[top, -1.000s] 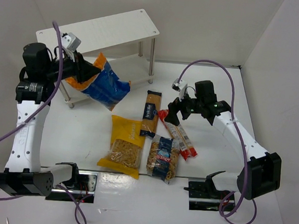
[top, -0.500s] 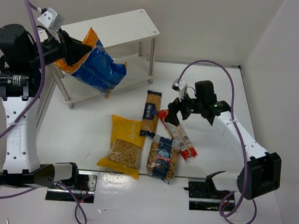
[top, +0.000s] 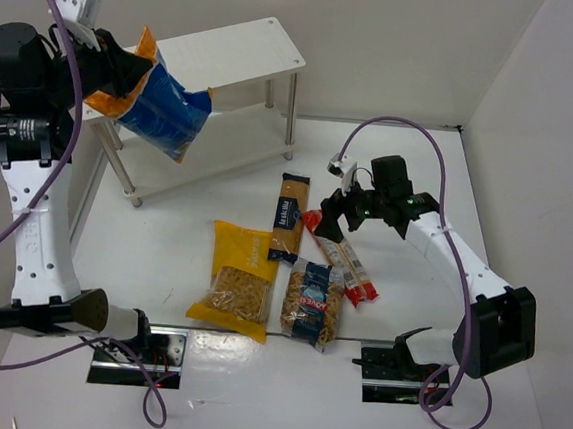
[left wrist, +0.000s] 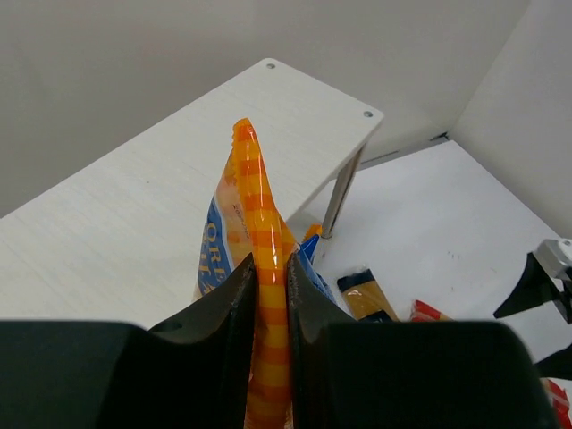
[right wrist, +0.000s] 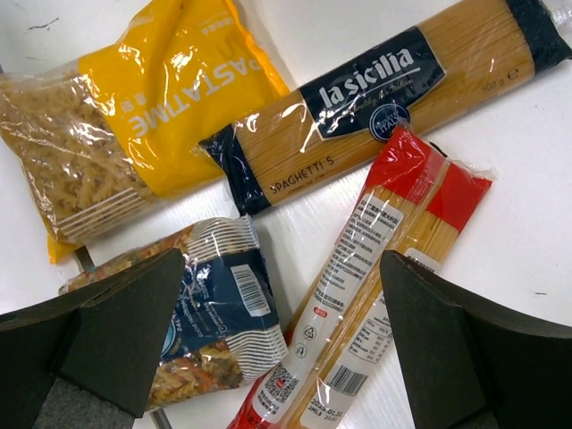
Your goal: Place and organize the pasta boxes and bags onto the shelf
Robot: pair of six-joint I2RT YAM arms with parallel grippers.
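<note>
My left gripper (top: pixel 118 71) is shut on the orange end of the blue bag (top: pixel 161 109), which hangs tilted over the left end of the white shelf (top: pixel 239 50). In the left wrist view the fingers (left wrist: pixel 241 295) pinch the bag's orange seam (left wrist: pixel 253 192) above the shelf top (left wrist: pixel 125 206). My right gripper (top: pixel 335 211) stands open above the long red pack (top: pixel 349 267). Beside it on the table lie the navy-tan box (top: pixel 288 215), the yellow bag (top: pixel 240 273) and the clear blue-labelled bag (top: pixel 314 302). The right wrist view shows the red pack (right wrist: pixel 380 250) between the open fingers.
The shelf's lower tier (top: pixel 227 151) is bare where it shows. White walls close in behind and to the right. Metal rails (top: pixel 170 345) and the arm bases line the near edge. Purple cables (top: pixel 415 125) loop above both arms.
My left arm has lifted the blue bag up and to the left, from beside the lower tier to over the shelf's top left end. The right arm has barely moved.
</note>
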